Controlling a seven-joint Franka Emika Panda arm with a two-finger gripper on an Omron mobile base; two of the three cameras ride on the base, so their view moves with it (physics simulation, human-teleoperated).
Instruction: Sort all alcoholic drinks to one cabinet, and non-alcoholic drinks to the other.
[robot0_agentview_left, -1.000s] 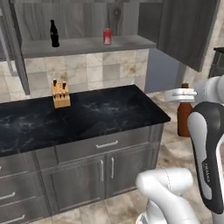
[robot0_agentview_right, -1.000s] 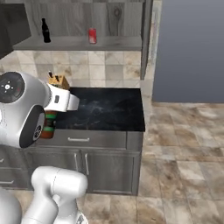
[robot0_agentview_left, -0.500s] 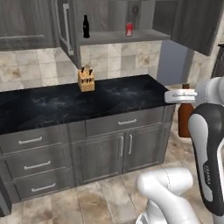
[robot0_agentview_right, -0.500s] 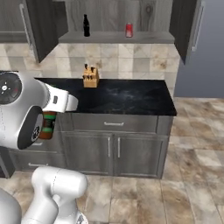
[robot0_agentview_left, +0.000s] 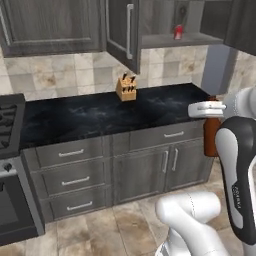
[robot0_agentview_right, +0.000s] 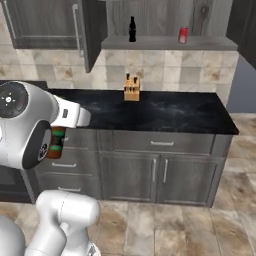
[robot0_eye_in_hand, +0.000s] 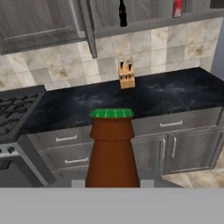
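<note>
Bottle (robot0_eye_in_hand: 111, 151), brown with a green cap, stood at lower centre of the hand view, pinched in the gripper (robot0_agentview_left: 211, 125). Cola bottle (robot0_agentview_right: 132, 29) and can (robot0_agentview_right: 183, 35) sat on the open shelf at upper centre. Risk: the bottle could strike the counter (robot0_agentview_right: 165, 112) edge on a swing, loosening the grip.

Pincer (robot0_eye_in_hand: 112, 186) closed around brown bottle (robot0_eye_in_hand: 112, 153)

The arm (robot0_agentview_left: 240, 175) is glossy white with rounded, bulbous shells and dark grey bands at its joints. At the lower right of the left base view, small light lettering runs down 1 link. A round dark joint cap (robot0_agentview_right: 10, 99) carries tiny white marks.
</note>
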